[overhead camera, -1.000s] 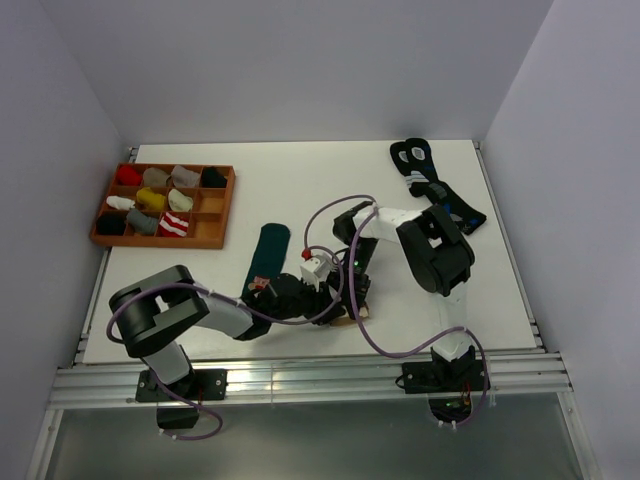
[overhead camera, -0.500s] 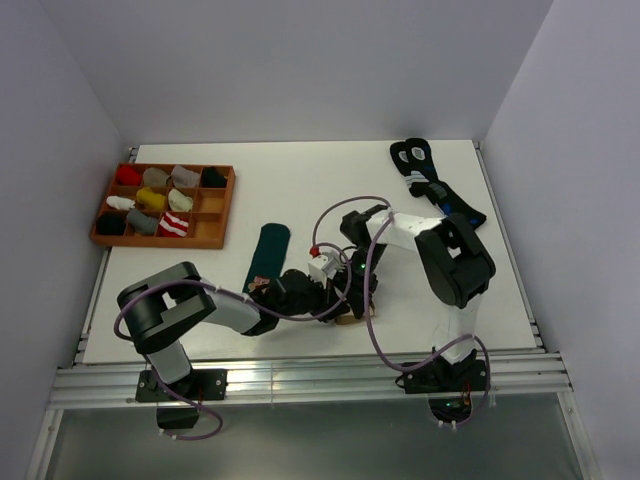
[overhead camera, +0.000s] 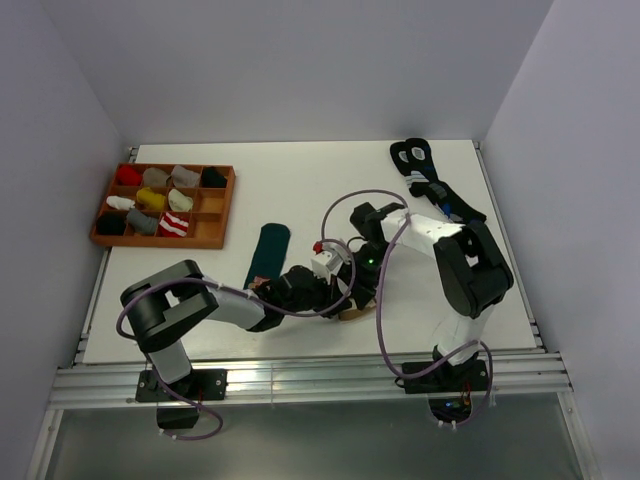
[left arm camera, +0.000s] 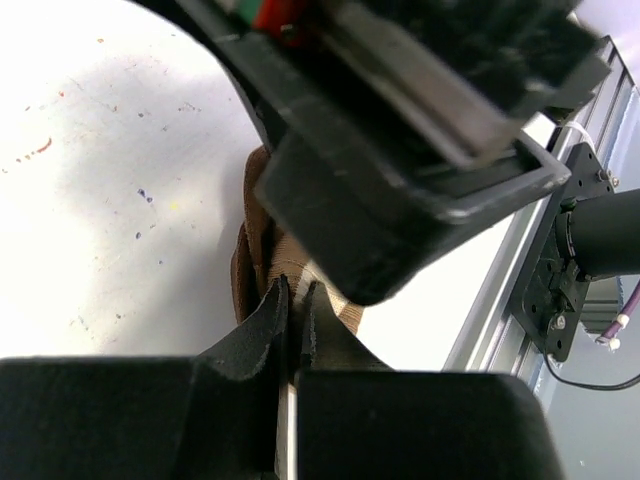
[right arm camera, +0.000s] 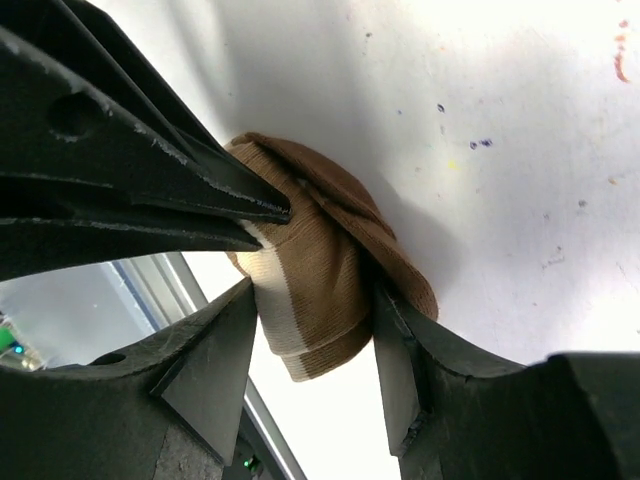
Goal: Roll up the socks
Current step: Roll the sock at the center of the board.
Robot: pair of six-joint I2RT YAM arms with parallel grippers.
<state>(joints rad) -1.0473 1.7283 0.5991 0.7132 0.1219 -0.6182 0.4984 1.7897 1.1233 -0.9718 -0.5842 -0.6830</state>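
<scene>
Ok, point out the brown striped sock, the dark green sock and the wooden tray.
brown striped sock [right arm camera: 320,265], right wrist view, middle of the bundle.
dark green sock [overhead camera: 268,250], top external view, its middle.
wooden tray [overhead camera: 150,240], top external view, near wall.

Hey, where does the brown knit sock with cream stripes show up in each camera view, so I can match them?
Top external: brown knit sock with cream stripes, low centre, a tan sliver, mostly hidden.
Left wrist: centre, just above the closed fingertips.
Right wrist: centre, between the right hand's fingers.
Shared landmark: the left hand, pinching the sock's edge.
</scene>
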